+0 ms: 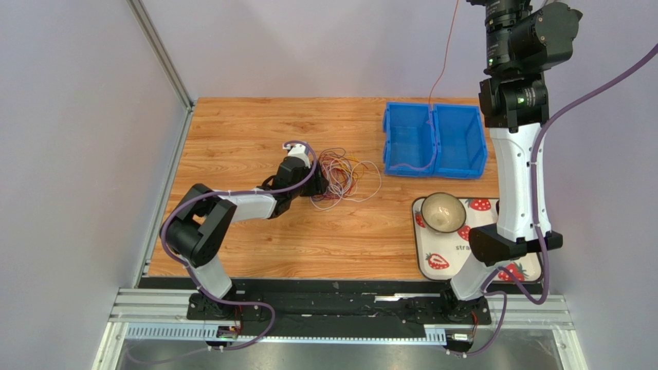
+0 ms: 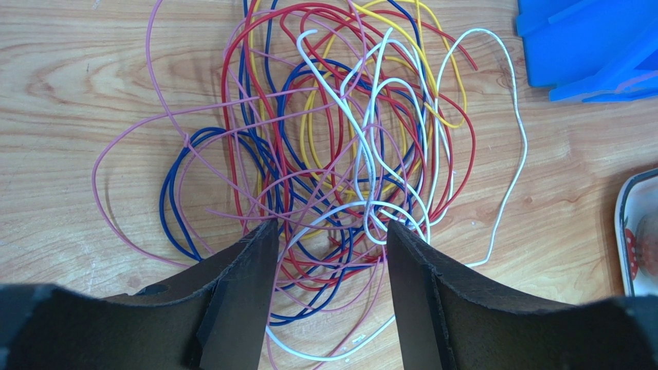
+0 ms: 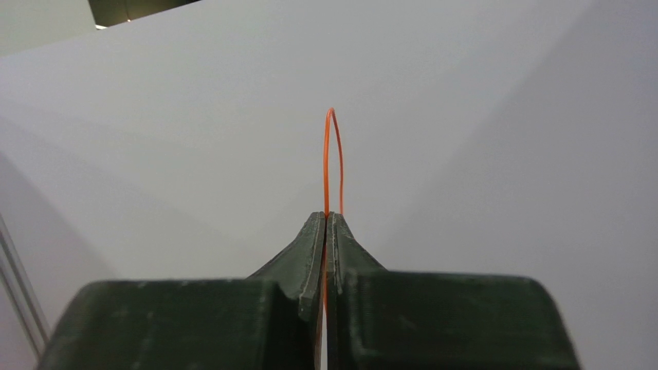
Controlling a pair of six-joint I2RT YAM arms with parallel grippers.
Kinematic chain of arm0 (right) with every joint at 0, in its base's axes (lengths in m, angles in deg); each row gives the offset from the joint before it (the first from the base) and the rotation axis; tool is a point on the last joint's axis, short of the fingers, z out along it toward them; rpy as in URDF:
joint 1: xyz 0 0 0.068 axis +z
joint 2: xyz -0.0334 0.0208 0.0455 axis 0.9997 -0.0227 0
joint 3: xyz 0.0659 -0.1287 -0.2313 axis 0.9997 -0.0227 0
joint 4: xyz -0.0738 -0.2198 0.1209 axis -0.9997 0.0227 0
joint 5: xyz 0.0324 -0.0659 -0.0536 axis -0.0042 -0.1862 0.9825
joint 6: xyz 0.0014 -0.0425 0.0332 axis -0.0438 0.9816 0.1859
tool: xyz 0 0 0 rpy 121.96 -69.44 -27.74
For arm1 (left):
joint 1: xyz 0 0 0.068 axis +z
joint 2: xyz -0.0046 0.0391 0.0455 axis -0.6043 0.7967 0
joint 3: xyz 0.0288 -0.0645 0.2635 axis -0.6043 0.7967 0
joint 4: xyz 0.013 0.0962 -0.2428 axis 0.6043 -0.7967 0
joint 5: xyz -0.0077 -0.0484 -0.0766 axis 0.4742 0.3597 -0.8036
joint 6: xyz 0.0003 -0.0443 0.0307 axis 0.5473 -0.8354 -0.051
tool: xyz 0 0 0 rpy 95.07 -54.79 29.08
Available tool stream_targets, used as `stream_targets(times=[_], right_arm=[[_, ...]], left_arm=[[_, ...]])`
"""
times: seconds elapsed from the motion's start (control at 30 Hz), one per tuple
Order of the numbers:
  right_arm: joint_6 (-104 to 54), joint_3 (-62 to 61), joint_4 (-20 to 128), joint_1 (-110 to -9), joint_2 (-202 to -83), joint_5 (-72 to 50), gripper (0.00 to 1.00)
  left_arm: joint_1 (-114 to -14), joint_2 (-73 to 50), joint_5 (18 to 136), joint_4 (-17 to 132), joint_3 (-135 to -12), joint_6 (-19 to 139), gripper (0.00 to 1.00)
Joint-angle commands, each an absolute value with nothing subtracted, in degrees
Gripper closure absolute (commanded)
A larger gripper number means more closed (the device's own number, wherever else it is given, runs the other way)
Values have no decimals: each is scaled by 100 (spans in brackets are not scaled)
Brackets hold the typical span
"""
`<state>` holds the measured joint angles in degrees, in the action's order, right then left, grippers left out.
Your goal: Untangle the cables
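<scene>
From above, the tangled bundle of thin coloured cables [image 1: 340,176] is lying near the middle of the wooden bench [image 1: 255,131], just left of the blue plastic two-compartment bin [image 1: 463,131]. The left arm [image 1: 232,208] is reaching to the bundle's left edge. The right arm [image 1: 517,177] is standing tall, and one thin orange cable [image 1: 440,69] is hanging from above the frame down to the bin. A beige bowl [image 1: 442,212] is sitting on a strawberry-printed tray [image 1: 432,262], well apart from the bundle.

In the left wrist view, the left tool [image 2: 330,231] is spread wide, with many crossing red, blue, pink, yellow and white strands lying between its fingers. If it is closing here, I think it may be catching several strands at once and dragging the whole knot. The bin is standing near on that side.

In the right wrist view, the right tool [image 3: 326,220] is pressed together, pinching the orange cable. Such a thin strand may be slipping out and falling beside the bin.
</scene>
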<state>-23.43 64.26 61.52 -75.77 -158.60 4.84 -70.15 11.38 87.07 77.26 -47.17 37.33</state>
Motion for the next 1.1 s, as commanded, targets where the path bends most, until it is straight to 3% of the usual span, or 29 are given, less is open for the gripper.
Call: stream_targets(times=[0.0,0.67,1.07], right_arm=[[-2636,6544,5445,-7587,-15893,52,100],[-2593,6563,4742,-7947,-16921,-54,100],[-3049,5668,4839,-8404,-17185,-537,100]], left_arm=[[-7058,965,8711,7938,-4738,3742,38],[-7093,965,8720,7929,-4747,3778,39],[-7102,982,8755,7912,-4790,3795,39]])
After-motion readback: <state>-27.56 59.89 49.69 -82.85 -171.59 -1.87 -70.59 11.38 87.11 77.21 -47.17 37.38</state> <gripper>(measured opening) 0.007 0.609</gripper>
